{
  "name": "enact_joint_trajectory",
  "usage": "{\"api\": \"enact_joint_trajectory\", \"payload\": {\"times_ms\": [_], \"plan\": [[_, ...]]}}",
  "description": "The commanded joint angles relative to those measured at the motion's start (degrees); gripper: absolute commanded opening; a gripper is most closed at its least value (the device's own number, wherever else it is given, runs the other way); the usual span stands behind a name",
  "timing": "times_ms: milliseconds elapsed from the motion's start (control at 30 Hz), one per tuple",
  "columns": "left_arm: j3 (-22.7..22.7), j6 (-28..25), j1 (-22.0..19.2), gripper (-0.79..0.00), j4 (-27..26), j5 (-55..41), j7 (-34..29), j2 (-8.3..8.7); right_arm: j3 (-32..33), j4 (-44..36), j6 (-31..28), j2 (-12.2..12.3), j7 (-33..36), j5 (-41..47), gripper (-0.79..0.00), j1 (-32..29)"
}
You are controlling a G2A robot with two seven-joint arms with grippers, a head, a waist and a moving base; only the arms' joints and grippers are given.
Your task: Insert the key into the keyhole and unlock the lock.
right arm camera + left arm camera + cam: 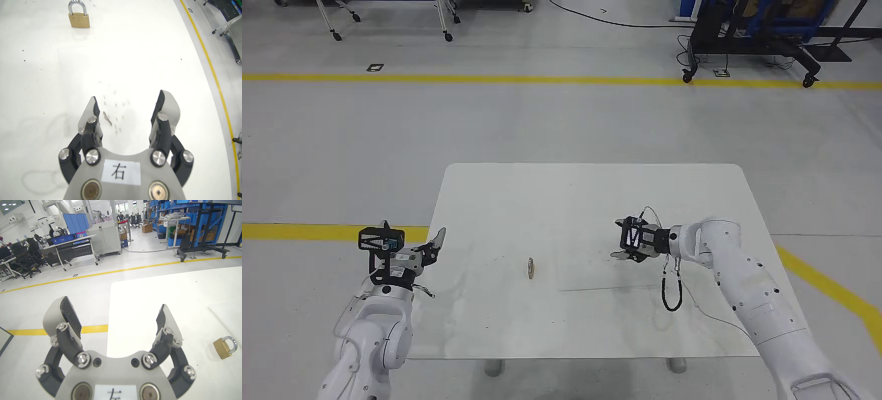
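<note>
Jaws of the right gripper [128, 98] stand open. The key [107, 118] lies flat on the surface [132, 47] between them, close beside one finger and not gripped. Its teeth are too small to make out. Jaws of the left gripper [114, 306] are open too and hold nothing, at the surface's edge. Each gripper carries a white label [121, 172] with one handwritten character; the left one is cut off at the view's edge. Farther out, the lock [79, 19] stands upright, shackle closed, between both grippers and well apart from the key. Its keyhole is hidden.
</note>
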Motion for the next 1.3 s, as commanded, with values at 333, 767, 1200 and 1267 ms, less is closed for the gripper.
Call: {"api": "enact_joint_trajectory", "payload": {"times_ms": [333, 767, 1200, 1267], "plan": [[0.0, 0.0, 0.0, 0.000, 0.0, 0.0, 0.0, 0.00, -12.6, 8.0, 0.0, 3.5, -10.8, 0.3, -0.326, 5.9], [0.0, 0.0, 0.0, 0.000, 0.0, 0.0, 0.0, 0.00, -20.2, 10.6, 0.0, 5.9, -12.4, 1.1, -0.514, 10.2], [0.0, 0.0, 0.0, 0.000, 0.0, 0.0, 0.0, 0.00, -21.4, 10.4, 0.1, 6.4, -10.9, 2.9, -0.785, 11.8], [0.0, 0.0, 0.0, 0.000, 0.0, 0.0, 0.0, 0.00, -20.8, 9.7, 0.5, 6.8, -11.6, 2.6, -0.785, 11.4]]}}
